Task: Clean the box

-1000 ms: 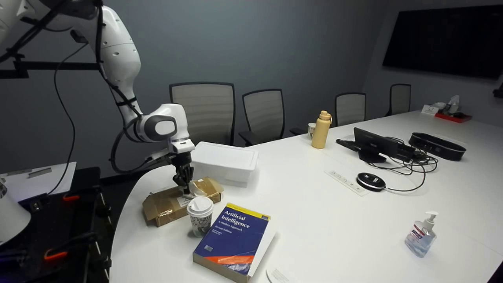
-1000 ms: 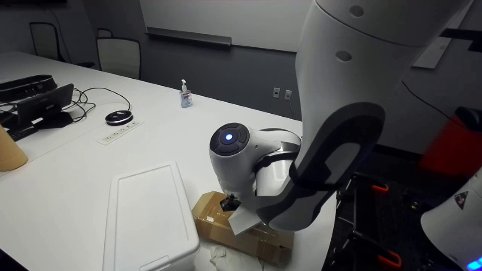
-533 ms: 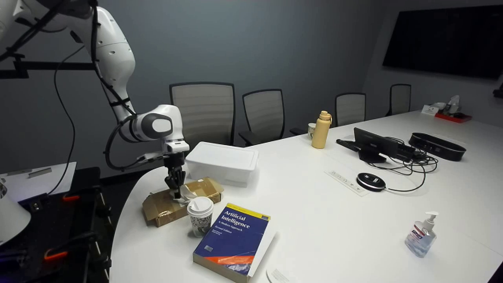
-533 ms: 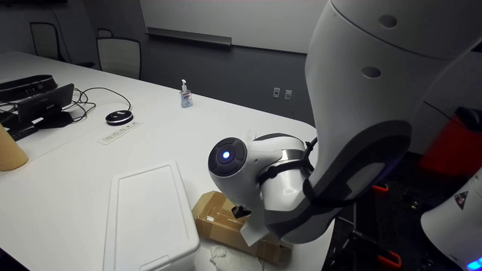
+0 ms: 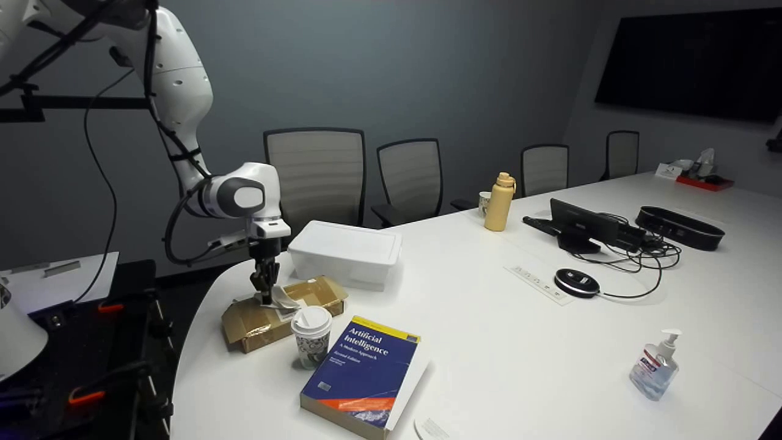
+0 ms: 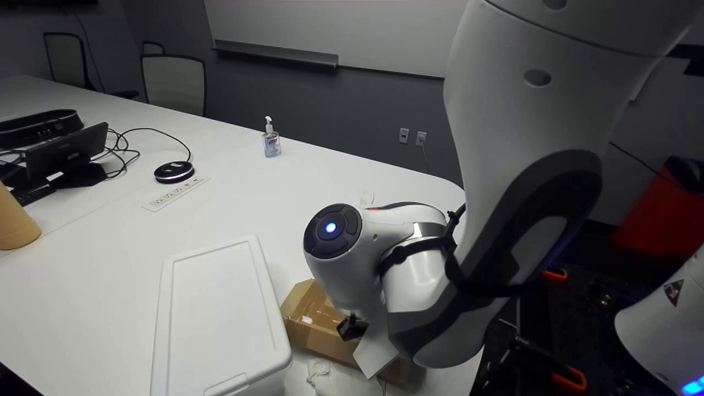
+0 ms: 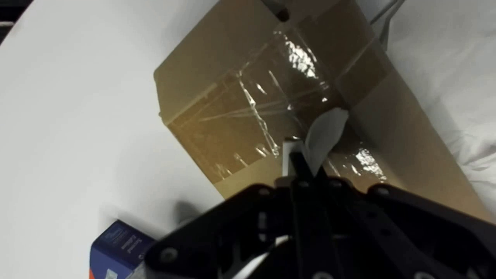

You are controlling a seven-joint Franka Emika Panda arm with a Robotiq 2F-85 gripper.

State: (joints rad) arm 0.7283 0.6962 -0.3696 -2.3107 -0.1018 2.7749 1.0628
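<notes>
One long, shallow cardboard box [image 5: 269, 324], brown and flapped, glossy with wrinkled tape [image 7: 228, 128], lies on the smooth bench [image 5: 464, 342]. Just beside the box stand one lidded paper cup [image 5: 313, 342] and one plastic tub [image 5: 342, 266]. Over the box, the end effector [image 7: 308, 168] is closed, pinching a white wipe [image 7: 327, 131].

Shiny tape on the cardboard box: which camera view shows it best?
The wrist view: there the shiny tape appears largest, its creases clear. Both exterior views show it smaller, on the cardboard box partly hidden.
</notes>
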